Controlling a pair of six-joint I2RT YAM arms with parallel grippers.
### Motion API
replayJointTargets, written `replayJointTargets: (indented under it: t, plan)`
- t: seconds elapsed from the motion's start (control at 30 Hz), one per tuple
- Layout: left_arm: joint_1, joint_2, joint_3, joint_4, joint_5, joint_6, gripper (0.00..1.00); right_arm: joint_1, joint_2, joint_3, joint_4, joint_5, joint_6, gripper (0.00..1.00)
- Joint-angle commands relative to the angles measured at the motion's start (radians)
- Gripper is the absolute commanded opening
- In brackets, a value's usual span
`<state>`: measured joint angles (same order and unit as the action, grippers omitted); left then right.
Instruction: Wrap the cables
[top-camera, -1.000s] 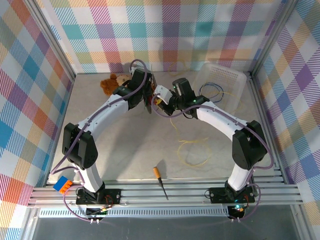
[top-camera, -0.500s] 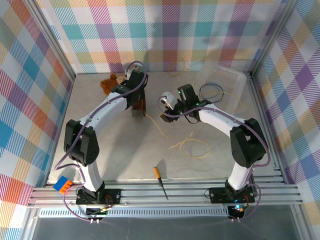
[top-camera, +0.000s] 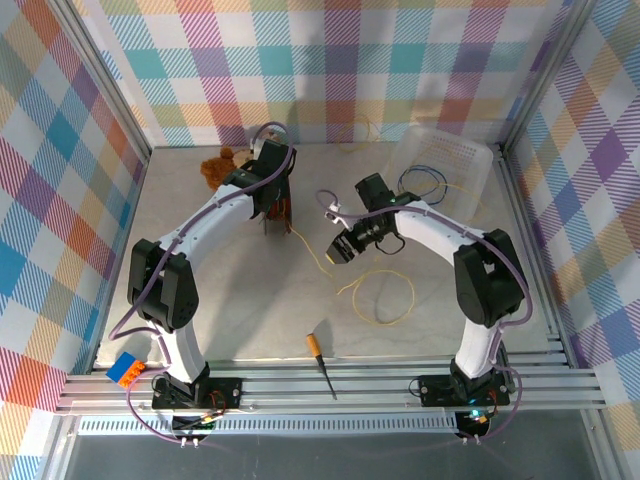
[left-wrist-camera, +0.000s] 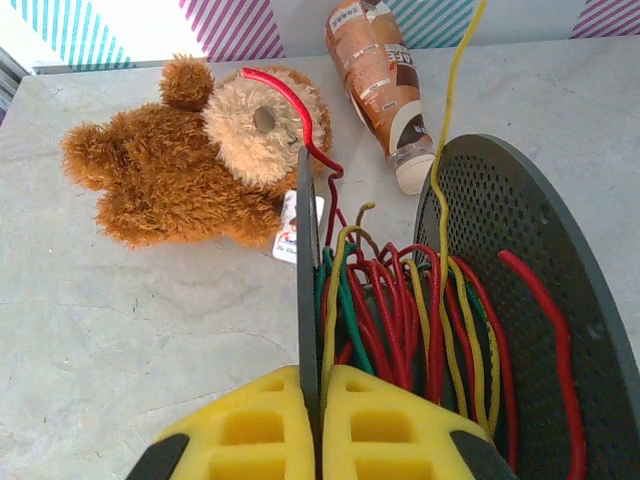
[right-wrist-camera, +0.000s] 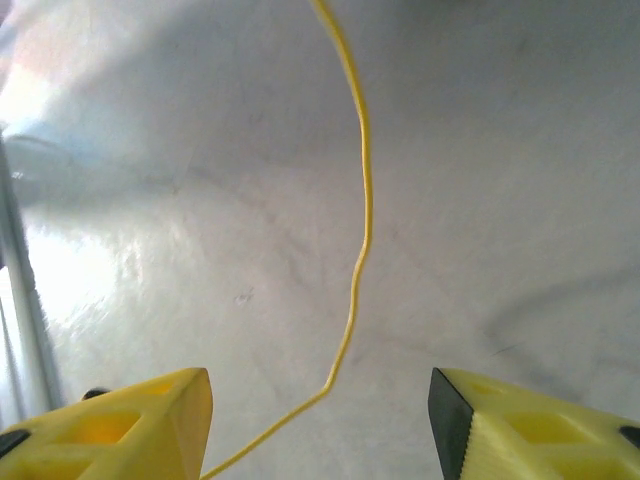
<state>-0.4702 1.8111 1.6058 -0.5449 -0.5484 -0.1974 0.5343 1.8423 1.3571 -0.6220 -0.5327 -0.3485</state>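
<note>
One pale grey table (top-camera: 250, 310) carries everything, and two arms arch over it toward 12 o'clock. A clear plastic bin (top-camera: 478, 165) sits at 2 o'clock and a brown teddy bear (top-camera: 215, 168) at 11 o'clock.

The left gripper (top-camera: 276, 212) hangs at 3 o'clock of the bear. Its wrist view shows the yellow fingers (left-wrist-camera: 250, 430) pressed together, pinching the thin dark panel of the cable holder that runs down into their seam. Beside them is a dark perforated disc (left-wrist-camera: 530, 260) draped with a wire bundle (left-wrist-camera: 400, 300) of red, green and yellow.

The right gripper (top-camera: 342, 248) stands near the table's centre, jaws wide apart and holding nothing. One strand passes between them without touching.

A screwdriver (top-camera: 320, 362) lies at 6 o'clock. More cable rests in a loose loop at 5 o'clock of the right gripper.
</note>
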Motion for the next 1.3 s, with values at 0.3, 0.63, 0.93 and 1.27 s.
replayJointTargets:
  t: [0.3, 0.63, 0.93, 1.27]
  plan:
    - [0.005, -0.022, -0.019, 0.013, -0.031, -0.014, 0.0, 0.062, 0.16, 0.093, -0.327, 0.018, -0.007, 0.61]
    - [0.007, -0.027, -0.032, 0.022, -0.022, -0.019, 0.0, 0.085, 0.205, 0.11, -0.369, 0.025, -0.001, 0.53]
    - [0.01, -0.024, -0.025, 0.022, -0.014, 0.004, 0.0, 0.082, 0.121, 0.099, -0.333, 0.095, 0.036, 0.0]
    - [0.011, -0.034, -0.036, 0.028, 0.012, 0.077, 0.0, 0.085, -0.306, -0.036, 0.117, 0.392, 0.06, 0.0]
